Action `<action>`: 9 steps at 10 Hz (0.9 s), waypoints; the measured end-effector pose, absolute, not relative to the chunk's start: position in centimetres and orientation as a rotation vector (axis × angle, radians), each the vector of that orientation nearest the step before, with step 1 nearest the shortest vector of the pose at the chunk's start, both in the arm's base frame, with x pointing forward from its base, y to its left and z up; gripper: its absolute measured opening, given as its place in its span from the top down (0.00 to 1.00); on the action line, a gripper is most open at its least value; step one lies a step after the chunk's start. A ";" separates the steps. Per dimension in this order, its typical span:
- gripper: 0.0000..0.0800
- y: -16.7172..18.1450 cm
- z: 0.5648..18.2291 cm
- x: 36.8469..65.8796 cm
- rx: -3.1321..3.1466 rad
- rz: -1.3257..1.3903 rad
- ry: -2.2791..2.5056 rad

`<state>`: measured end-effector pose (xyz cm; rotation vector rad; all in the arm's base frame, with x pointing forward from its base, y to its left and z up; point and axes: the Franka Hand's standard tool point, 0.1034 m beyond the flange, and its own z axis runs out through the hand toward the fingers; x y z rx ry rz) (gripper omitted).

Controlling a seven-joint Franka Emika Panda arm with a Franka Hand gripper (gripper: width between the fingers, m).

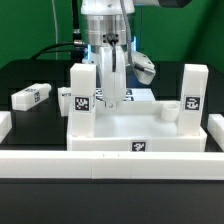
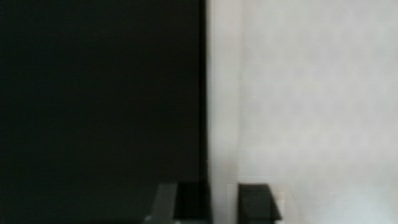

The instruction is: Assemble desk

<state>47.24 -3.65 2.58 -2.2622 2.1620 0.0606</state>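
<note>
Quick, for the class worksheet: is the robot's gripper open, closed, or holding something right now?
Gripper: low at the desk, fingertips apart with something white between them. It is gripping a part.

The desk top (image 1: 105,140) and its legs (image 1: 194,85) look like smooth white plastic with a faint sheen — the table (image 1: 35,125) is matt black — the tags (image 1: 139,146) are flat, unglossy print.

There is one rimmed white top (image 1: 140,128), four short legs (upright leg (image 1: 82,92), second upright leg (image 1: 193,88), middle leg (image 1: 113,80), lying leg (image 1: 32,96)) and one long white rail (image 1: 110,163).
</note>
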 end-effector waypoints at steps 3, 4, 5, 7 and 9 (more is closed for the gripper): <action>0.92 -3.7 2.6 47.4 -2.466 0.054 1.923; 0.92 -3.4 2.4 47.5 -2.521 0.054 1.855; 0.92 -3.5 2.2 47.5 -2.574 0.046 1.790; 0.92 -4.2 2.4 47.8 -2.645 0.010 1.687; 0.92 -4.8 2.5 47.8 -2.734 -0.007 1.544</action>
